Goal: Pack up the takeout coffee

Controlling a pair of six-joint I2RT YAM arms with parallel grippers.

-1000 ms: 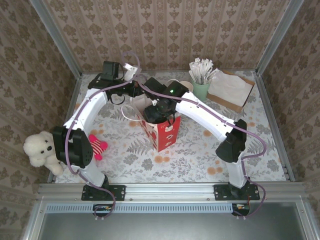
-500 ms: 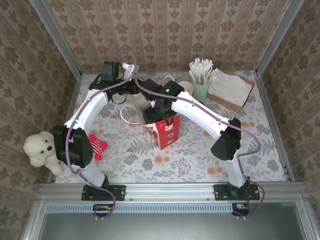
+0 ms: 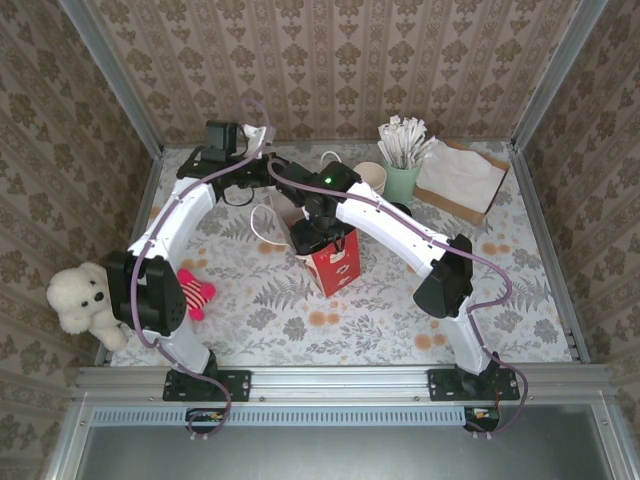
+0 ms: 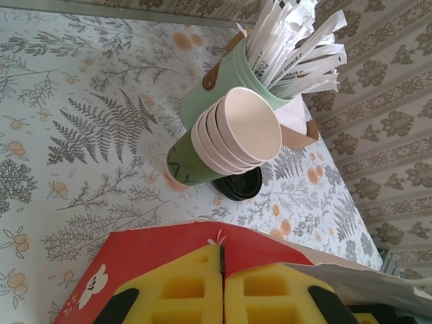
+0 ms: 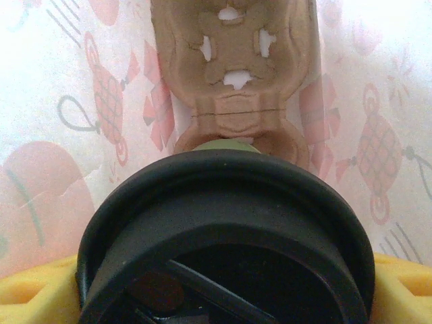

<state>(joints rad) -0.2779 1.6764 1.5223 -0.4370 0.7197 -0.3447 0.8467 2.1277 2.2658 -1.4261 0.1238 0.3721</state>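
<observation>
**Shut pads over a red bag, cups beyond**

The left gripper (image 4: 221, 270) sits at 6 o'clock. Its yellow foam pads (image 4: 182, 290) are pressed together along a dark seam, and whether anything thin is pinched there is hard to tell. Beneath them, toward 7 o'clock, lies a red paper bag (image 4: 155, 250) with a white print. At the centre, a stack of cream paper cups (image 4: 250, 125) overlaps a mint-green cup (image 4: 216, 88) of white wrapped stirrers (image 4: 297, 54) fanning toward 1 o'clock. A black round lid (image 4: 239, 185) lies flat at the stack's 6 o'clock side. Fern-print tablecloth (image 4: 81, 121) covers 9 to 12 o'clock, and patterned wallpaper (image 4: 385, 121) stands at 3 o'clock.
</observation>
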